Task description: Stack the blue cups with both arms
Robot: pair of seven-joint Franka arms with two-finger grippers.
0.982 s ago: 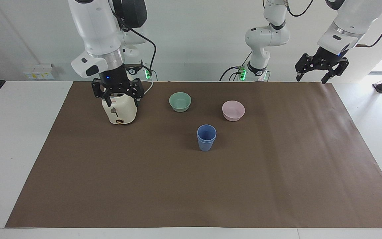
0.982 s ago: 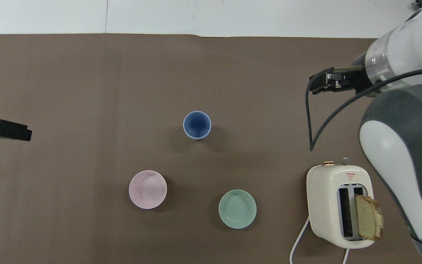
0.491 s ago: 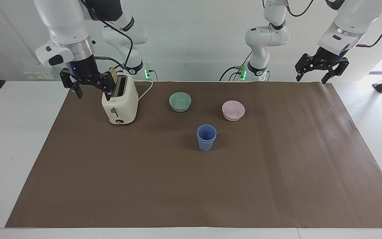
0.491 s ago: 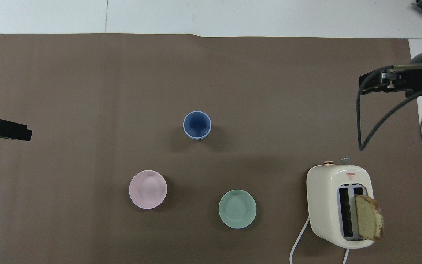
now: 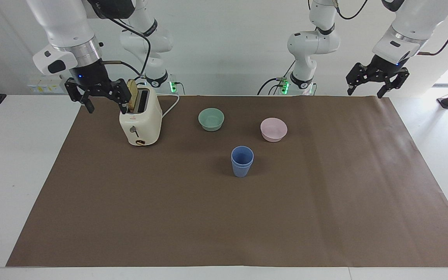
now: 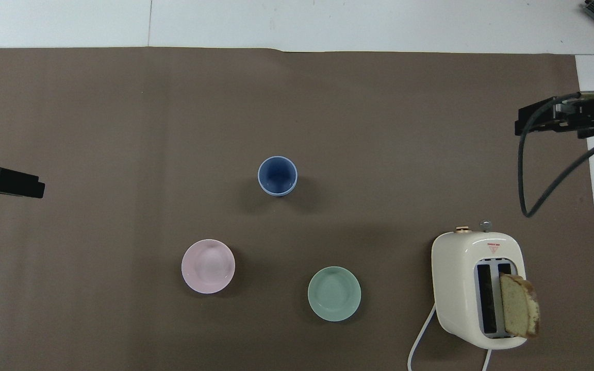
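The two blue cups [image 5: 242, 161] stand nested, one inside the other, upright on the brown mat near its middle; they also show in the overhead view [image 6: 277, 176]. My right gripper [image 5: 106, 104] hangs open and empty in the air over the mat's edge, beside the toaster at the right arm's end, and shows in the overhead view [image 6: 549, 117]. My left gripper [image 5: 365, 92] hangs open and empty over the mat's edge at the left arm's end, and shows in the overhead view [image 6: 18, 184]. Both are well apart from the cups.
A mint-green bowl [image 5: 211, 119] and a pink bowl [image 5: 273, 129] sit nearer to the robots than the cups. A cream toaster [image 5: 140, 122] with a slice of bread [image 6: 518, 312] in one slot stands toward the right arm's end, its white cord trailing toward the robots.
My right gripper has moved from over the mat outward to the mat's edge at the right arm's end and risen a little. The left arm and the cups have not moved.
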